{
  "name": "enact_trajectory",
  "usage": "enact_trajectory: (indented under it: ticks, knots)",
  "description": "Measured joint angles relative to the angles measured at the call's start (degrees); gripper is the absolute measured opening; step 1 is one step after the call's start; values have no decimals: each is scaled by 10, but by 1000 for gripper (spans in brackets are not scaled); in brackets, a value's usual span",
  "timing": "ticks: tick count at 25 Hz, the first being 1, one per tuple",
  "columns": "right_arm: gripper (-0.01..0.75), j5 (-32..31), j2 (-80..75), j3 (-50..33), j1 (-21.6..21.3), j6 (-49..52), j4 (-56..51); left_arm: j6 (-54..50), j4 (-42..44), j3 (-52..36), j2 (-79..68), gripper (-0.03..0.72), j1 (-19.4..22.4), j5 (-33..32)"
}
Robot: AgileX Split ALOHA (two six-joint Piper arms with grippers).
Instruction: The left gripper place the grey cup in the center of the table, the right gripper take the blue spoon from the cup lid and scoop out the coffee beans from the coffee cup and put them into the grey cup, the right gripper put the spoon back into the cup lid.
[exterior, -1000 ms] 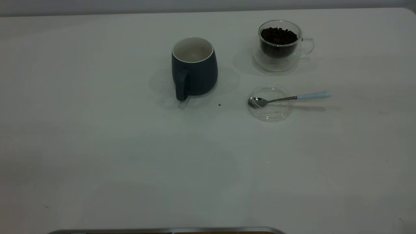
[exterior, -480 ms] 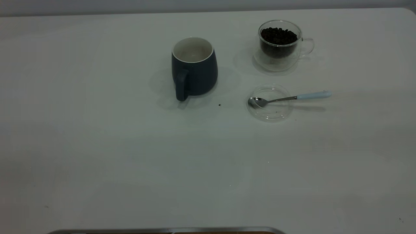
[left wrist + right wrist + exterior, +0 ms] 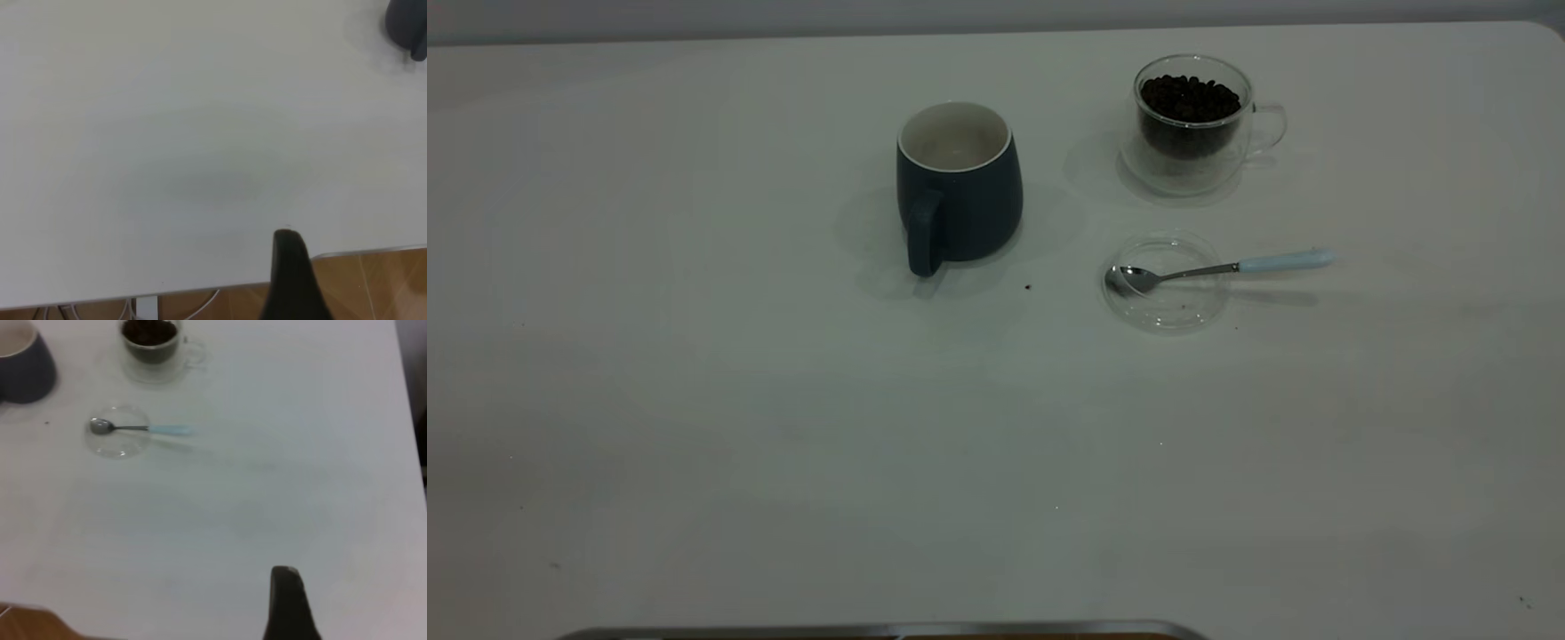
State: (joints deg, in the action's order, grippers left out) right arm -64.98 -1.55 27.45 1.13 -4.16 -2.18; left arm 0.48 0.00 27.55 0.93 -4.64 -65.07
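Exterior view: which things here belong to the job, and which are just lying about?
Job:
grey cup
coffee cup holding coffee beans
blue spoon, bowl resting in the cup lid
table

Lying about:
dark speck beside the grey cup

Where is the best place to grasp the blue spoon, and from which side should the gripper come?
Probably the pale blue handle of the blue spoon: it juts past the rim of the cup lid over bare table, toward the right arm's side. Coming from above, fingers across the handle, seems safest; the bowl lies inside the lid.
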Motion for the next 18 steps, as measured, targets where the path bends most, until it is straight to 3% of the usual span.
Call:
enact_trajectory:
  ticks: [18]
  knots:
    - [440,3,19,0,0,24,12,0,0,0,0,567,0,0]
